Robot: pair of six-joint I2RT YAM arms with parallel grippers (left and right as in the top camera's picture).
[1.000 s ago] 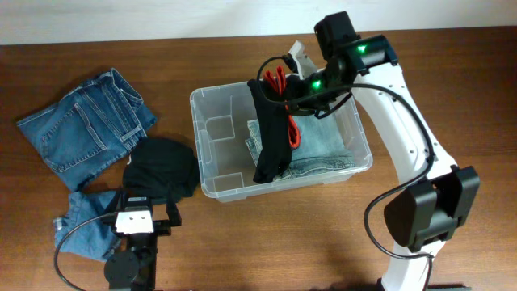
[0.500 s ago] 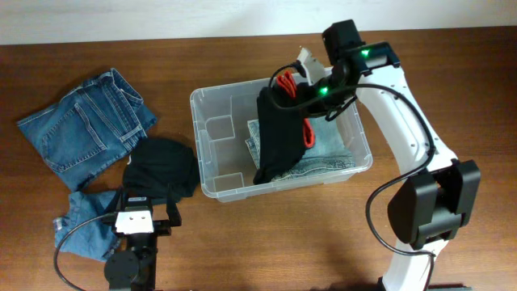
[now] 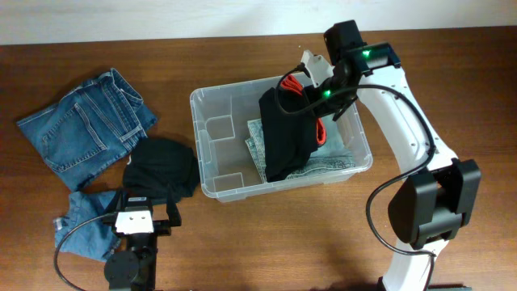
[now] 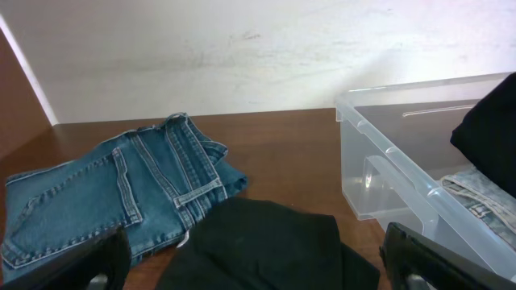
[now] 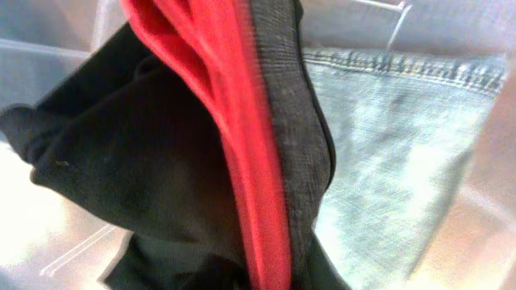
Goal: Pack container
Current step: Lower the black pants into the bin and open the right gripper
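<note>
The clear plastic container (image 3: 203,129) stands mid-table, with folded light jeans (image 3: 335,162) on its floor. My right gripper (image 3: 311,90) is over its right half, shut on a black garment with red lining (image 3: 287,137) that hangs down into the bin. In the right wrist view the black and red garment (image 5: 242,161) fills the frame over the jeans (image 5: 387,145); the fingers are hidden. My left gripper (image 4: 258,270) is open and low at the table's front left, over a black garment (image 4: 266,242). The container's corner (image 4: 403,161) shows to its right.
Blue jeans (image 3: 85,129) lie at the far left, also seen in the left wrist view (image 4: 113,193). A black garment (image 3: 161,168) lies just left of the container. Another denim piece (image 3: 85,226) lies at the front left by the left arm.
My right gripper has moved right and down a little over the container. The black and red garment has sunk further into the bin and spread out wider. The left arm has not moved.
</note>
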